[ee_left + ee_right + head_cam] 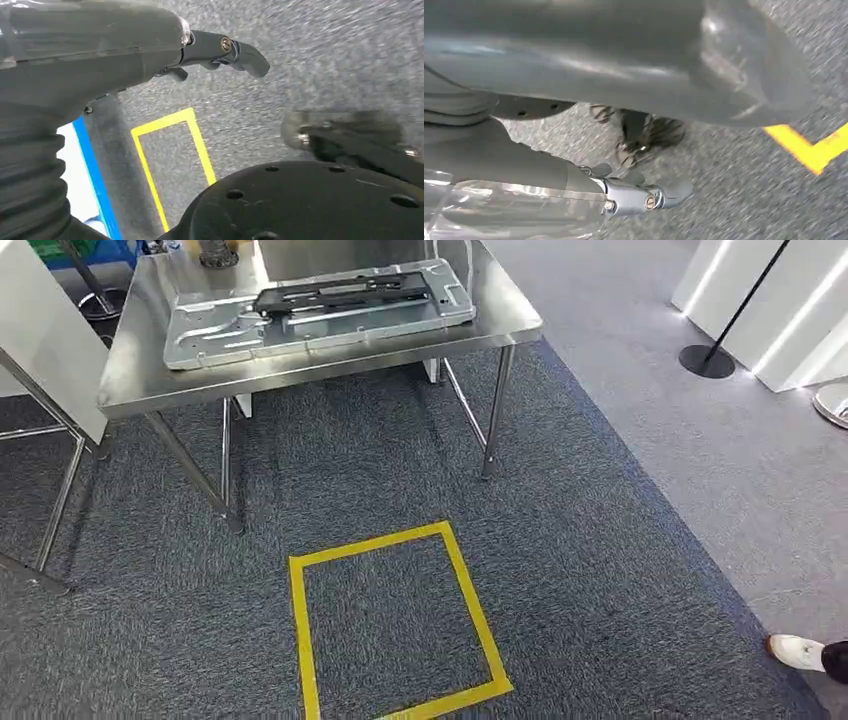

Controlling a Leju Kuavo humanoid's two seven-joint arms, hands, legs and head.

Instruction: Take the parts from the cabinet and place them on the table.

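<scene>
A steel table (330, 350) stands ahead of the robot on blue-grey carpet (600, 570), bearing a large pressed-metal panel (220, 325) with a dark frame-like part (345, 290) lying on top of it; these look like parts of the task's kind, though no cabinet can be picked out for certain; the left hand (215, 52) hangs over the carpet, its dark fingers (245, 55) extended and lying close together around nothing; the right hand (644, 192) likewise hangs low with nothing in it, its fingers also extended and lying close together. The risks here are of walking rather than handling, it seems: the table's near edge and its splayed legs (495, 410) jut toward the robot's path, and a hanging arm could clip the corner if the turn is cut tight; a second stand's thin legs (60, 500) crowd the far left; a person's white shoe (797, 651) sits at the lower right, near the carpet's border, and a sideways step that way could meet it; a black-based post (708, 360) stands well apart on the grey floor. Open room lies in the middle, around the yellow taped square (395, 625) marked just before the table, with bare carpet on either side; blur in both wrist views makes finer judgement of clearances unsafe.
</scene>
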